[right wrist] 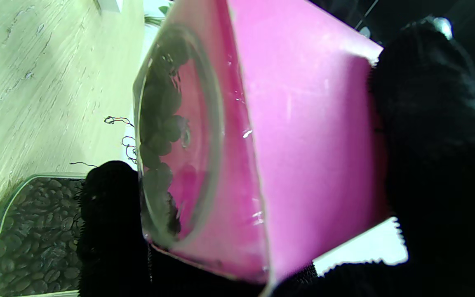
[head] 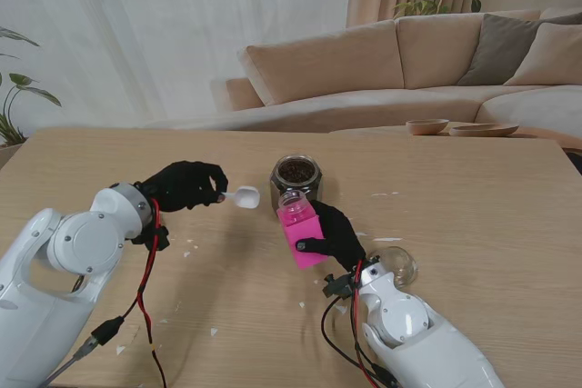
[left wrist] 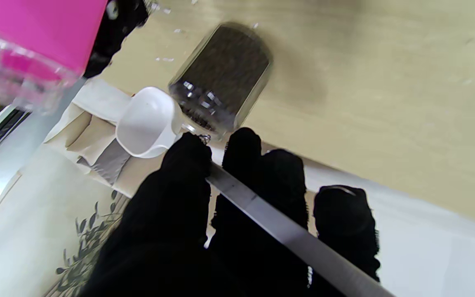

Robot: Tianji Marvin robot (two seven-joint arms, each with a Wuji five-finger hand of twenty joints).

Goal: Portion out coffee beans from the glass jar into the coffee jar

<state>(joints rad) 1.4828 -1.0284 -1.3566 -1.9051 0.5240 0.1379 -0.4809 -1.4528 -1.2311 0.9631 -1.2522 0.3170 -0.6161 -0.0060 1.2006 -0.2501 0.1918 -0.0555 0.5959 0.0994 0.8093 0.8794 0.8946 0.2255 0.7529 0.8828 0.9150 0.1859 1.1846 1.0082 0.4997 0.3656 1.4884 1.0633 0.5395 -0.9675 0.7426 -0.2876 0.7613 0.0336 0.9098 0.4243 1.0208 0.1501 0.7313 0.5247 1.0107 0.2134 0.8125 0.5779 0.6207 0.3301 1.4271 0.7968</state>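
At frame centre, the right hand [head: 338,232] grips the tilted pink-sleeved clear coffee jar [head: 302,229]; the left hand [head: 185,184] pinches an empty white plastic scoop [head: 244,196]. Beans inside the jar could spill through its tilted mouth.

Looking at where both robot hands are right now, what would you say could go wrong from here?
1. The pink coffee jar is tilted in the right robot hand; the beans inside might spill.
2. The white scoop, pinched by the left robot hand, looks empty; reaching the glass jar means passing near the pink jar, so they could collide.
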